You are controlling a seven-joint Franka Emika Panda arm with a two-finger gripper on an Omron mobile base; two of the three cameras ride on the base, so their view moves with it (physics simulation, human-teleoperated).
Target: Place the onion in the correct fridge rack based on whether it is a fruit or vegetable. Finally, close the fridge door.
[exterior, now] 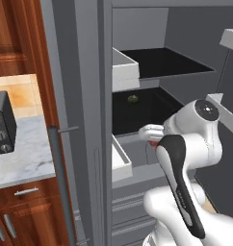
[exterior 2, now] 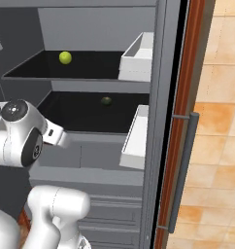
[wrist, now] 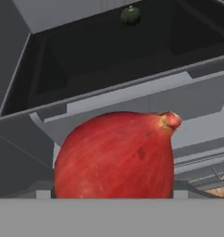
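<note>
The grey fridge (exterior: 89, 96) stands open, its lower black fridge rack (wrist: 114, 51) carrying a small dark green item (wrist: 130, 15) far back. Just before and below the rack's front edge, the tool (exterior: 153, 141) pinches the red onion (wrist: 115, 155), held off any shelf, stem tip pointing sideways.

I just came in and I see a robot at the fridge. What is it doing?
The robot arm is holding a red onion in its gripper, in front of the open fridge. The onion sits just outside the lower black rack, not on it yet. A small dark green thing lies at the back of that rack, and a light green ball sits on the upper shelf. The fridge door is open.
</note>
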